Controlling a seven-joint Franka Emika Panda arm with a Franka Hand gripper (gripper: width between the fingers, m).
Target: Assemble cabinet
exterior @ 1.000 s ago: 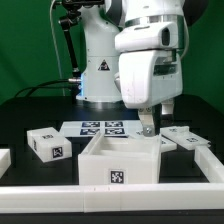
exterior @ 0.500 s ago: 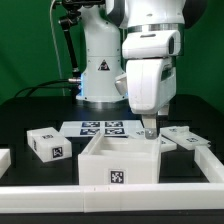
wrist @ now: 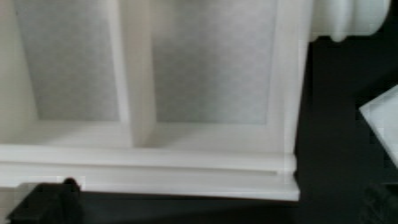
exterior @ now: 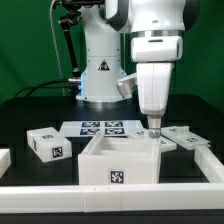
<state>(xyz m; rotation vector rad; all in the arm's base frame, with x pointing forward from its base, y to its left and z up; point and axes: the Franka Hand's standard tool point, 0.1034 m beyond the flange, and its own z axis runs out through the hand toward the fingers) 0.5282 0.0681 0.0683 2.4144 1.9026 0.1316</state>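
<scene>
The cabinet is a white open-topped box with a tag on its front face, standing at the table's front centre. In the wrist view its inside shows compartments split by a divider. My gripper hangs straight down just above the cabinet's far right corner, holding nothing. Two dark fingertips show at the lower edges of the wrist view, well off centre, so the jaws stand apart.
A small tagged white block lies at the exterior view's left. Flat white tagged parts lie at the right, one also in the wrist view. The marker board lies behind the cabinet. A white rail borders the front.
The arm has moved a little, the gripper staying near the cabinet's far right corner. The parts have not moved.
</scene>
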